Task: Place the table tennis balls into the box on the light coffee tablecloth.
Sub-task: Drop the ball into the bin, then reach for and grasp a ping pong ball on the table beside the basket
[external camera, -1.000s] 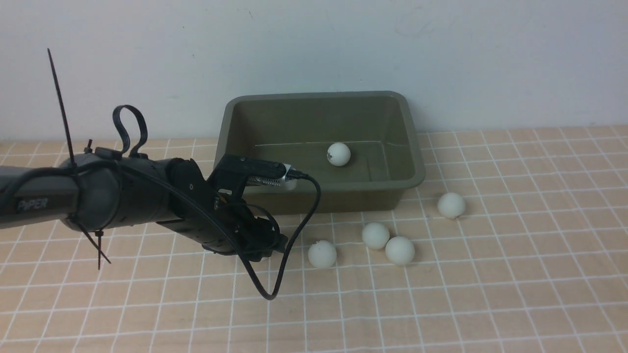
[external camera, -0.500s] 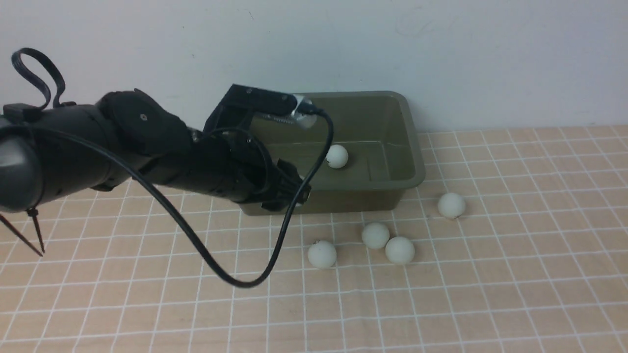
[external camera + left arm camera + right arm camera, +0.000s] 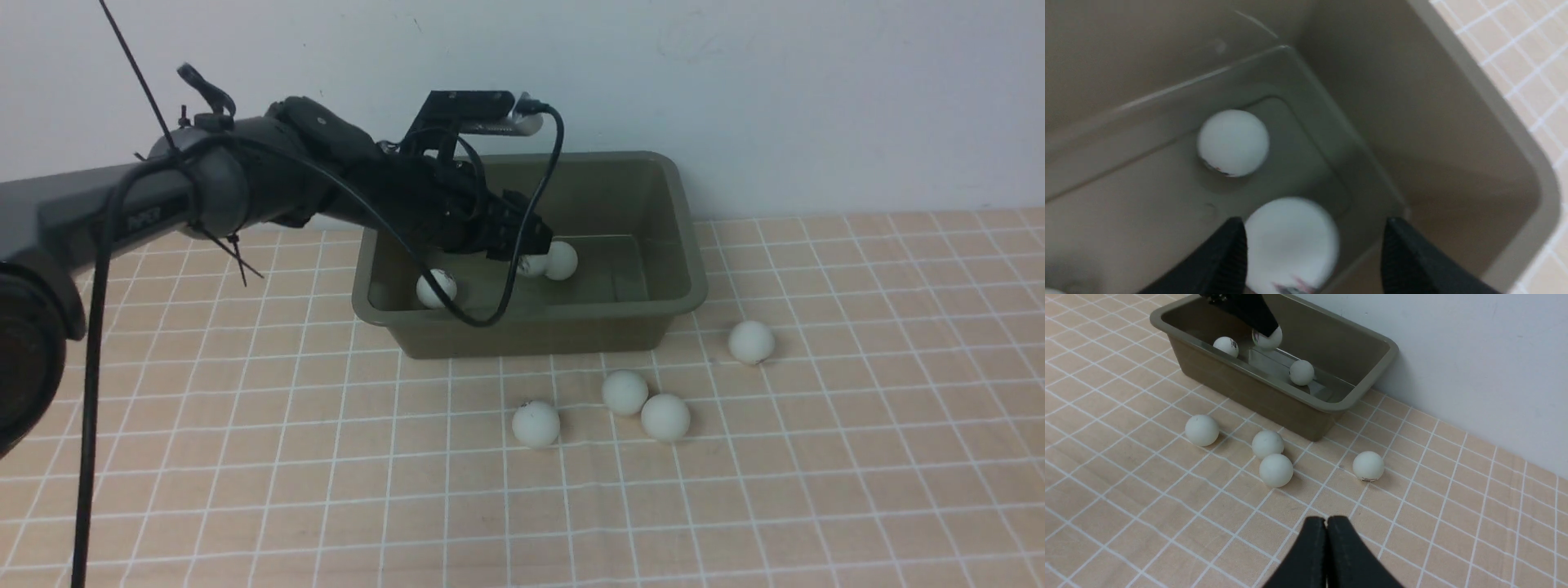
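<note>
The olive-green box [image 3: 682,245] stands on the light coffee tablecloth [image 3: 245,457] against the wall. My left gripper [image 3: 526,241] hangs inside the box with its jaws open [image 3: 1314,222]. A blurred white ball [image 3: 1290,245] lies loose between the fingers, with a gap beside one finger. It also shows in the front view [image 3: 532,264]. Two more balls rest in the box [image 3: 562,260] [image 3: 436,287]. Several balls lie on the cloth in front of the box [image 3: 536,424] [image 3: 625,392] [image 3: 665,417] [image 3: 751,341]. My right gripper [image 3: 1326,522] is shut and empty above the cloth.
A white wall [image 3: 816,98] rises right behind the box. The left arm's black cable [image 3: 498,314] loops down over the box's front rim. The cloth runs open to the front and right of the loose balls.
My left arm has risen from the cloth at the box's front left and swung up and over into the box. Its jaws now stand open around a ball there.
</note>
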You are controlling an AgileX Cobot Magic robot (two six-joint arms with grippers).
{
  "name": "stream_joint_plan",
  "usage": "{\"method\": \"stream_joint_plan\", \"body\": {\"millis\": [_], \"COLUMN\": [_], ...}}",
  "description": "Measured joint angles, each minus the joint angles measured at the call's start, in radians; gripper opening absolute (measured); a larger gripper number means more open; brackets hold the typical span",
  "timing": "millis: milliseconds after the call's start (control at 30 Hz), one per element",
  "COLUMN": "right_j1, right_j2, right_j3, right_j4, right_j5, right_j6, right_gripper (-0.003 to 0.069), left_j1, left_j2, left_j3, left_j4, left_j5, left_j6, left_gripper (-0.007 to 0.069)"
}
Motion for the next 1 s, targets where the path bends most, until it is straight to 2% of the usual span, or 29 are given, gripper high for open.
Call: {"method": "stream_joint_plan", "body": {"millis": [100,200,267,300,333,467,700,1000], "right_j1": [0.000,0.000,0.000,0.000,0.000,0.000,0.000,0.000], "right_j2": [0.000,0.000,0.000,0.000,0.000,0.000,0.000,0.000], "right_j3": [0.000,0.000,0.000,0.000,0.000,0.000,0.000,0.000], "right_j4": [0.001,0.000,0.000,0.000,0.000,-0.004,-0.011,-0.018], "right_j5": [0.011,0.032,0.042,0.042,0.042,0.042,0.042,0.042], "right_j6": [0.000,0.000,0.000,0.000,0.000,0.000,0.000,0.000], "right_gripper": [-0.0013,-0.0013,-0.0013,-0.0013,-0.0013,-0.0013,-0.0013,-0.0013], "left_j1": [0.025,0.053,0.059,0.057,0.052,0.009,-0.078,-0.210], "left_j2": [-0.002,-0.020,-0.036,-0.037,-0.055,-0.119,-0.267,-0.472], "left_j3": [-0.082,-0.169,-0.217,-0.222,-0.230,-0.212,-0.083,0.260], "left_j4": [0.100,0.243,0.340,0.355,0.408,0.497,0.517,0.616], "left_j5": [0.143,0.374,0.518,0.524,0.553,0.574,0.580,0.582], "left_j6": [-0.167,-0.341,-0.404,-0.407,-0.422,-0.443,-0.469,-0.515], "left_gripper": [0.0348,0.0255,0.0159,0.0141,0.0066,-0.0051,-0.0069,-0.0069]}}
